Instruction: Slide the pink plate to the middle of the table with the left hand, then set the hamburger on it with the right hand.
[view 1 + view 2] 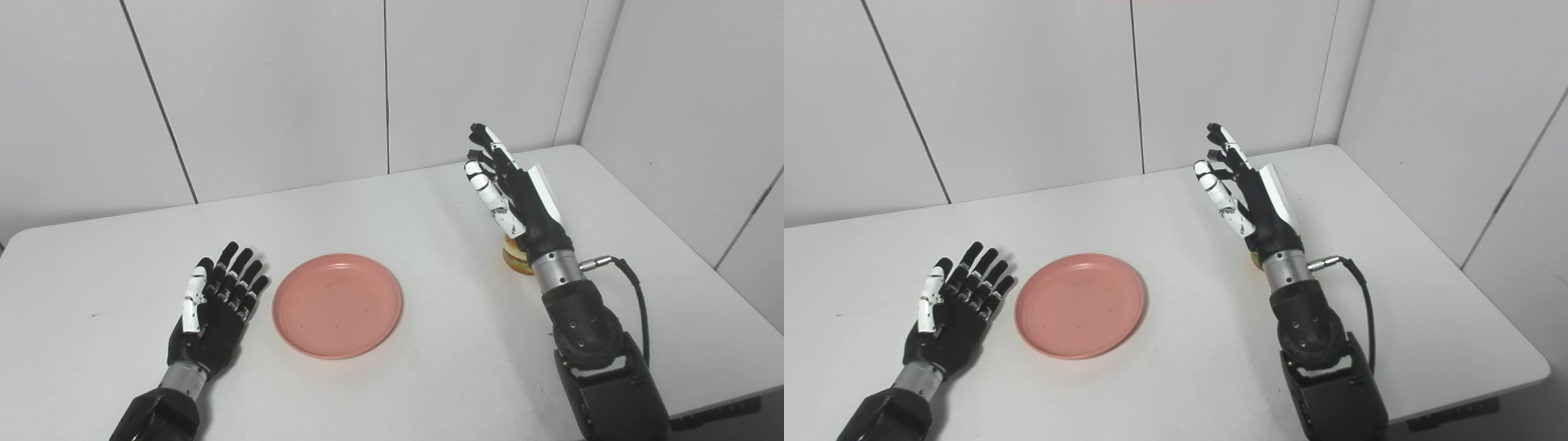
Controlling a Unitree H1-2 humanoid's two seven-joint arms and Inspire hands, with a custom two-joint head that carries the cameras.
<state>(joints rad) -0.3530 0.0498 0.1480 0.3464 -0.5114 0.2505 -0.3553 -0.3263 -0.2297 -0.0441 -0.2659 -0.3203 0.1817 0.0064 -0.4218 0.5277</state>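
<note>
Looking through the left eye view, the pink plate (337,305) lies flat near the table's (429,380) middle, round, no long axis. Beside it the left hand (215,306) rests empty, fingers spread. The right hand (508,190), empty and splayed, hovers above the hamburger (513,257).

In the right eye view only a sliver of hamburger (1254,260) shows; I judge the hand should lower, straddle it evenly, then close gently

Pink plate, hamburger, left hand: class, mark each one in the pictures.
pink plate (294,324): left eye view, bare left rim.
hamburger (513,256): left eye view, visible edge behind wrist.
left hand (948,321): right eye view, palm.
</note>
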